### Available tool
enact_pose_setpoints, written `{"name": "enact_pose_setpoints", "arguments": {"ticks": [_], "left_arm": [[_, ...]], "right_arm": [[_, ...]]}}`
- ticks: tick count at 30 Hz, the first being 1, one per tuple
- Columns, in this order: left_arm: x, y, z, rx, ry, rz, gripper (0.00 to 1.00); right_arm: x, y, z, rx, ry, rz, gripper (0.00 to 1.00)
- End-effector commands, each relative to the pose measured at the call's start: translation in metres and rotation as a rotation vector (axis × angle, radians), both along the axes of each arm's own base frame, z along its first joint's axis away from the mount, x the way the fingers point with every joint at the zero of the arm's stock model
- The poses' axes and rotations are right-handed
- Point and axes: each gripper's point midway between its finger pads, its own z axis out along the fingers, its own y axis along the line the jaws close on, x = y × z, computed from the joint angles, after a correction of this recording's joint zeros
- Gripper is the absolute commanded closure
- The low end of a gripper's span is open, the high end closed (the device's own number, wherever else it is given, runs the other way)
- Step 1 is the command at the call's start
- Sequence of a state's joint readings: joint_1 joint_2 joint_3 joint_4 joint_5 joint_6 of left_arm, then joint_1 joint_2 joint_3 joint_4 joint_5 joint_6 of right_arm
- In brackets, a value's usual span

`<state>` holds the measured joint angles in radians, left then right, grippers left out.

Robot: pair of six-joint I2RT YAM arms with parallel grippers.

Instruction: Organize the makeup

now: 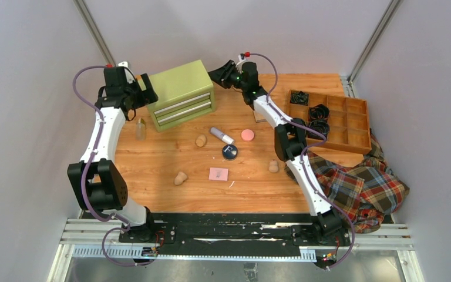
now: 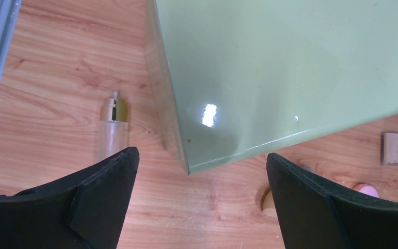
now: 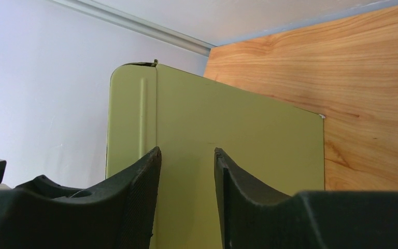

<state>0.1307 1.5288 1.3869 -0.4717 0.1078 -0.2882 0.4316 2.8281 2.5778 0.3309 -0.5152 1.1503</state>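
Pale walls [image 1: 229, 29], wooden table [image 1: 258, 188]

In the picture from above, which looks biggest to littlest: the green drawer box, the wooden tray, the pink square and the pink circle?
1. wooden tray and green drawer box: look about alike, too close to rank.
2. pink square pad.
3. pink round disc, slightly smaller.

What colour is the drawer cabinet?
Light green; the cabinet shows best in the top external view.

L hand [image 2: 201, 153] wide open, R hand [image 3: 186, 151] only slightly (narrow gap).
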Motion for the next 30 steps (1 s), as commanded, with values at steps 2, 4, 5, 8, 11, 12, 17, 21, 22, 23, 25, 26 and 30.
{"name": "enact_pose_setpoints", "arguments": {"ticks": [2, 4, 5, 8, 11, 12, 17, 21, 22, 23, 25, 26, 30], "left_arm": [[-0.007, -0.003, 0.009, -0.013, -0.030, -0.012, 0.02], [-0.009, -0.002, 0.006, -0.009, -0.022, -0.009, 0.02], [-0.011, -0.002, 0.004, -0.006, -0.013, -0.009, 0.02], [-0.016, -0.002, -0.006, -0.009, 0.019, -0.010, 0.02], [-0.018, -0.009, -0.009, -0.038, 0.006, -0.030, 0.02], [-0.018, -0.012, -0.009, -0.049, -0.001, -0.040, 0.02], [-0.016, -0.028, -0.007, -0.109, -0.022, -0.107, 0.02], [-0.018, -0.040, -0.004, -0.159, -0.046, -0.147, 0.02], [-0.019, -0.042, -0.004, -0.165, -0.050, -0.145, 0.01], [-0.020, -0.044, -0.003, -0.169, -0.055, -0.146, 0.01], [-0.023, -0.049, -0.001, -0.173, -0.066, -0.157, 0.01], [-0.024, -0.052, 0.001, -0.173, -0.069, -0.168, 0.01], [-0.029, -0.064, 0.002, -0.166, -0.071, -0.206, 0.01]], "right_arm": [[-0.053, 0.048, 0.025, 0.027, -0.081, 0.212, 0.57], [-0.058, 0.052, 0.026, 0.029, -0.084, 0.231, 0.57], [-0.061, 0.053, 0.027, 0.031, -0.084, 0.241, 0.57], [-0.068, 0.054, 0.035, 0.036, -0.095, 0.265, 0.57], [-0.071, 0.051, 0.044, 0.030, -0.110, 0.284, 0.57], [-0.071, 0.047, 0.046, 0.025, -0.112, 0.293, 0.57], [-0.046, -0.025, 0.058, -0.008, -0.099, 0.200, 0.55], [-0.042, -0.092, 0.072, -0.102, -0.092, 0.048, 0.53], [-0.043, -0.105, 0.066, -0.117, -0.074, 0.006, 0.52], [-0.047, -0.115, 0.064, -0.124, -0.059, -0.032, 0.52], [-0.058, -0.127, 0.055, -0.132, -0.031, -0.088, 0.52], [-0.066, -0.128, 0.047, -0.132, -0.014, -0.105, 0.52], [-0.099, -0.106, 0.026, -0.085, 0.034, -0.088, 0.54]]}}
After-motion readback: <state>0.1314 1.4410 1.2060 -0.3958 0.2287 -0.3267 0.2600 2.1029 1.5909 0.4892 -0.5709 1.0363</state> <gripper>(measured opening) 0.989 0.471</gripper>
